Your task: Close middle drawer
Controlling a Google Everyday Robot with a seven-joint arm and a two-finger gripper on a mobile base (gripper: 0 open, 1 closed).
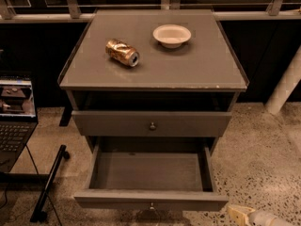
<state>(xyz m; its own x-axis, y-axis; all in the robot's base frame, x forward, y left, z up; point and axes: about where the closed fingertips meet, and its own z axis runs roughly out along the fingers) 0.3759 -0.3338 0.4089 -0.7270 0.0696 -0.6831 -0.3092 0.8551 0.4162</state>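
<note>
The middle drawer (pixel 117 200) of the grey cabinet is pulled far out toward me. Its shallow grey box is open and empty, and its small dark knob (pixel 151 205) is at the centre of the front near the bottom of the view. The drawer above it (pixel 188 124), with a like knob, is pushed in. My gripper (pixel 245 215) shows only as a pale tip at the bottom right corner, low and just right of the open drawer's front right corner, apart from it.
A crushed golden can (pixel 122 52) lies on the cabinet top (pixel 197 69) beside a white bowl (pixel 172 35). An open laptop (pixel 14 121) sits at the left. A black stand leg (pixel 49 182) lies on the speckled floor. A white post (pixel 284 86) stands at the right.
</note>
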